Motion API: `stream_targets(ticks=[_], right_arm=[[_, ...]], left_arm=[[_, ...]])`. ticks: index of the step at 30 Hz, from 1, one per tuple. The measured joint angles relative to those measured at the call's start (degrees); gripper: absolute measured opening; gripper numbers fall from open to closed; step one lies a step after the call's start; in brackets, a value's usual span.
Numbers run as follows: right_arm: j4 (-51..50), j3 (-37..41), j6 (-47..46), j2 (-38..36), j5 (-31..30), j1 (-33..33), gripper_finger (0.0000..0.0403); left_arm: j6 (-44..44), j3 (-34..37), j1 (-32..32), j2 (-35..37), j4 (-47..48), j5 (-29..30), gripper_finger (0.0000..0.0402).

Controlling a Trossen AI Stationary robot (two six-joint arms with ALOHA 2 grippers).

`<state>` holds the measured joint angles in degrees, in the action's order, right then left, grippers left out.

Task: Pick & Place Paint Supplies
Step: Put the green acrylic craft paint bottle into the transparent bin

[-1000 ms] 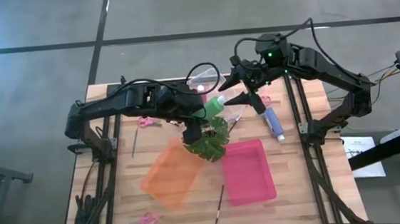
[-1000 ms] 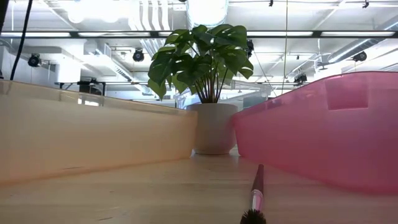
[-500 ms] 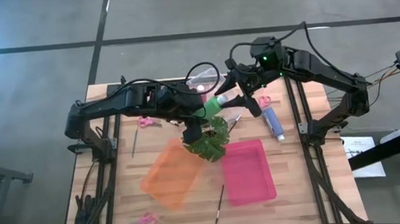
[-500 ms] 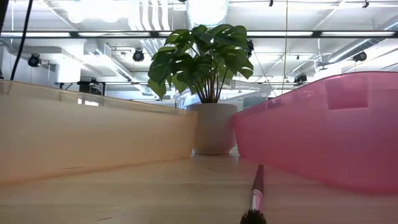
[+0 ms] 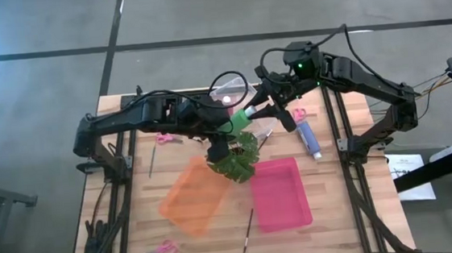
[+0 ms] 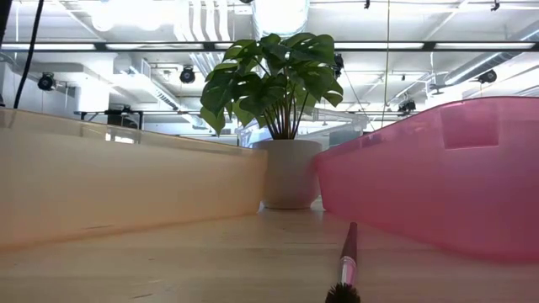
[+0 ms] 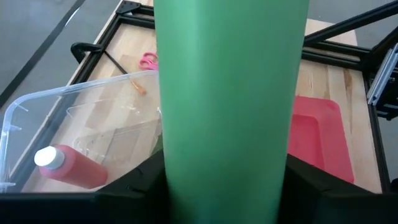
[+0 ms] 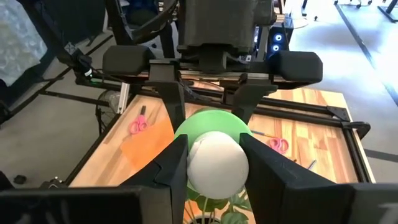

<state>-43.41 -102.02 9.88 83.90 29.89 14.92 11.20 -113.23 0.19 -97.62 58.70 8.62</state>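
Green paint bottle [image 5: 240,121] hangs in the air between the two arms, above the leafy plant [image 5: 235,156] and just in front of the clear tray [image 5: 231,86] at the back of the bench [image 5: 185,227]. It looks like a hand-over. The left hand [image 5: 228,128] holds the bottle's body, its fingers [image 7: 130,186] pressed on either side of the green wall in the left wrist view. The right hand [image 8: 211,163] has its two fingers [image 8: 169,165] set close around the white cap [image 8: 217,163], touching or very nearly touching it; whether it bears any load yet cannot be told.

A maroon-pink bottle [image 7: 71,167] already lies in the clear tray. Other supplies are loose on the bench: a blue-purple bottle [image 5: 309,138] to the right, pink scissors [image 5: 165,137] at the left, another pair [image 5: 164,248] at the front, and a brush [image 5: 249,230] near the pink tray [image 5: 280,193].

Next, I judge, the right hand must settle firmly on the cap before the left lets go; a cap grip is small and rounded, so the bottle could swing or slip if released early
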Motion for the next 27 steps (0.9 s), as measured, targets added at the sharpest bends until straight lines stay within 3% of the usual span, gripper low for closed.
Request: stream_targets(ticks=[9,14,20,27], right_arm=[[-1.3,0.13,0.01,0.07,-0.17,-0.02,0.0112],[-1.65,0.13,0.05,-0.33,-2.06,0.07,0.0112],[-7.39,0.02,-1.07,-1.92,-5.87,1.53,0.0112],[-17.99,0.09,-2.26,-0.81,-16.67,3.65,0.0112]], left_arm=[[0.61,-0.09,0.16,1.0,-0.83,1.49,0.034],[1.26,-0.09,0.3,4.16,3.9,8.72,0.0391],[5.73,-0.17,0.42,11.14,12.38,19.11,0.0384],[14.52,-0.09,0.44,16.33,23.76,27.04,0.0345]])
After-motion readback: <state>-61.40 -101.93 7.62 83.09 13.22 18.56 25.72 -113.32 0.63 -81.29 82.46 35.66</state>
